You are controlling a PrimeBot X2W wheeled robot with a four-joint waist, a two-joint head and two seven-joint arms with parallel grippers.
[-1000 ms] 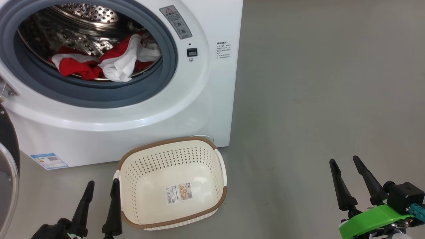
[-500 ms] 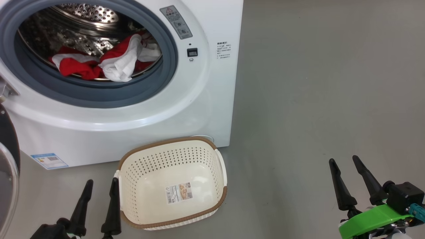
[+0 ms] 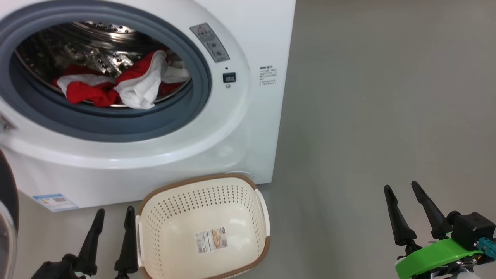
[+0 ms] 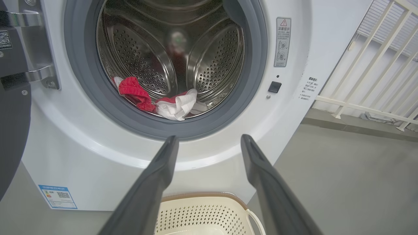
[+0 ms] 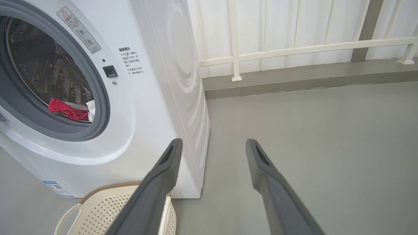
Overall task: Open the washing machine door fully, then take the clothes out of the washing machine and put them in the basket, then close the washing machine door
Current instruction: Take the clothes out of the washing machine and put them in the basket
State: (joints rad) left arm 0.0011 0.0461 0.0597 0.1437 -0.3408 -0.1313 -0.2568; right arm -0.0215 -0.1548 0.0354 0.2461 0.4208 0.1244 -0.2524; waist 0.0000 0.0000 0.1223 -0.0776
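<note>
The washing machine door [image 3: 7,190] stands swung out at the near left, so the opening step looks done, though I cannot tell if it is fully back. The red and white clothes [image 3: 116,83] lie heaped low in the drum [image 3: 97,35] of the washing machine [image 3: 155,162], none taken out yet. The basket [image 3: 201,180] sits empty on the floor [image 3: 368,116] just in front of the machine. The left hand [image 3: 115,210] hovers just left of the basket, fingers parted, holding nothing. The right hand [image 3: 401,186] hangs over bare floor well to the right, likewise parted and empty. Unloading the clothes and closing the door are left
</note>
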